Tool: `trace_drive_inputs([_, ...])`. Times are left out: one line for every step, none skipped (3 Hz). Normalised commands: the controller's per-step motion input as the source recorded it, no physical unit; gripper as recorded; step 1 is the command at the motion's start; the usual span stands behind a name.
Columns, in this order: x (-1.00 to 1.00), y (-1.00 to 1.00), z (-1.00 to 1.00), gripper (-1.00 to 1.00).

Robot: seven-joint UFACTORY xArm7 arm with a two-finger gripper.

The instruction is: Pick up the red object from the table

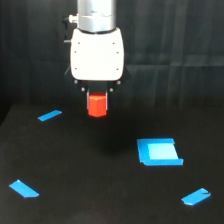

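lift | my gripper (97, 95) clenched on red block (97, 105), clear of table (90, 190) | I'd keep raising straight, grip firm

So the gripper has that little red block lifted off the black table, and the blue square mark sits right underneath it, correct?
Not quite. The gripper does hold the red block above the black table, but the blue square mark is not underneath it. In the exterior view it lies well off toward the view's right and nearer the camera.
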Motion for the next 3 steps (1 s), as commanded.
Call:
trace_drive_inputs([0.03,0.07,0.03,-0.96])
trace_drive_inputs([-0.07,-0.03,-0.04,-0.95])
trace_drive_inputs([0.02,0.08,-0.04,-0.97])
